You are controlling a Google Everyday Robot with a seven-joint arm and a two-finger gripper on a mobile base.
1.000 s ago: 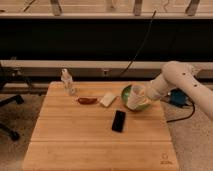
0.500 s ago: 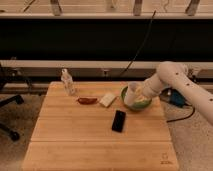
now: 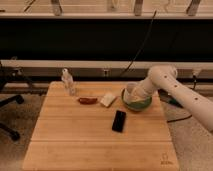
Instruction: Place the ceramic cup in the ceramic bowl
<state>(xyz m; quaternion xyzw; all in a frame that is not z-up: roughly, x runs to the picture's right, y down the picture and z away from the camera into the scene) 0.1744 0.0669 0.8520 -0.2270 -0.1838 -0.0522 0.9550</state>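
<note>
Since a second ago my arm has swung in and dropped lower over the right end of the table, so the cup now sits down at the bowl instead of hovering above it; nothing else on the table (image 3: pixel 75 140) budged.

Going left to right: clear plastic bottle (image 3: pixel 67 81) standing at the far left corner; a small reddish-brown thing (image 3: pixel 88 100) lying flat next to it, can't say what it is; a pale flat block (image 3: pixel 107 100), maybe a sponge; a black phone (image 3: pixel 119 121) nearer the front; then the ceramic bowl (image 3: pixel 137 105) with the ceramic cup (image 3: pixel 132 93) inside its rim, or very nearly.

The gripper (image 3: pixel 138 92) is right on the cup, above the bowl; honestly I can't make out how the tool stands, my own arm covers it.

Progress guess: carry is done, cup looks basically in the bowl; what's left is letting go and backing the arm out without tipping it.
</note>
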